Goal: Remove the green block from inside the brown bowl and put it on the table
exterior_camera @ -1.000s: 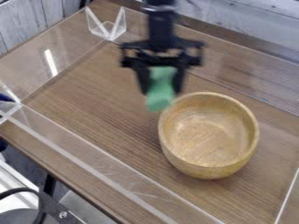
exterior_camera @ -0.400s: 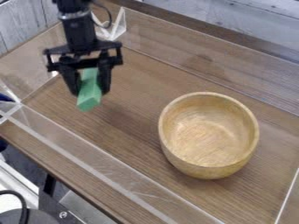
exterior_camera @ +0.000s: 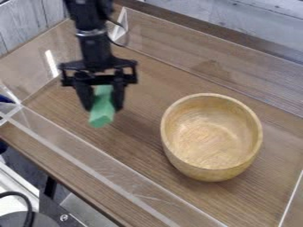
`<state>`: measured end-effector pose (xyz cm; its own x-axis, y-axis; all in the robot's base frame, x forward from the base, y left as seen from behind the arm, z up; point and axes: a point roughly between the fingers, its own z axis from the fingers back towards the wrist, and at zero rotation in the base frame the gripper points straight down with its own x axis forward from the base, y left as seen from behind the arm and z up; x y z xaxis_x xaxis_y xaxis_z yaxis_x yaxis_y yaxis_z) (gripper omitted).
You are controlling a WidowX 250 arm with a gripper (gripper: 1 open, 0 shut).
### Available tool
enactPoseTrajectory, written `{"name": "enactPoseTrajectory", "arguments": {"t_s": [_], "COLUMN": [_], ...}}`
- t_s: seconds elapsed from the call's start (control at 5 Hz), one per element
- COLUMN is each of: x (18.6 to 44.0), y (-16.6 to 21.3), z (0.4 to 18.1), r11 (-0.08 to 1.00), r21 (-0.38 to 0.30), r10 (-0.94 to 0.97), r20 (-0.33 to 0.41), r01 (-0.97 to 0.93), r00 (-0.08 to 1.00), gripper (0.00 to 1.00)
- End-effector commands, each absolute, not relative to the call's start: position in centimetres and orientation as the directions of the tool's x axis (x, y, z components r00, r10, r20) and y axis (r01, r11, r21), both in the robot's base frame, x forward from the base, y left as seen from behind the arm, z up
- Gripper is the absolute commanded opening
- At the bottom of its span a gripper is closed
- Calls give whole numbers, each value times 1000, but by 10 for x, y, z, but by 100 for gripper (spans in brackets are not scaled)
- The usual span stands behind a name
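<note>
Since the frame a moment earlier I see the gripper (exterior_camera: 101, 91) has shifted right, toward the middle of the table (exterior_camera: 71, 133), and sits lower, carrying the green block (exterior_camera: 103, 108) with it. Its 2 fingers are clamped on the block's upper end; the block hangs tilted below them, close to the tabletop, though I cannot tell if it touches. The brown bowl (exterior_camera: 211, 136) sits to the right, well apart from the block.

Bright green block (exterior_camera: 103, 109), black gripper (exterior_camera: 101, 89), light-brown grained bowl (exterior_camera: 212, 136), dk brown wood-grain table (exterior_camera: 178, 75)
</note>
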<state>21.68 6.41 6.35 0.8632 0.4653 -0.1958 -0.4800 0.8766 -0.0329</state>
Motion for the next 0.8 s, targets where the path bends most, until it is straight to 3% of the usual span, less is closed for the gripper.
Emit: {"name": "enactPoseTrajectory", "arguments": {"t_s": [0.0,0.6], "x": [229,220], "y": [38,80], "z": [77,48], "r11": [904,876], "r21": [-49,-10], "r10": [416,477], "r20": [-136,-128], "r01": [-425,-482], "r00": [899,870], "gripper": [0,0]}}
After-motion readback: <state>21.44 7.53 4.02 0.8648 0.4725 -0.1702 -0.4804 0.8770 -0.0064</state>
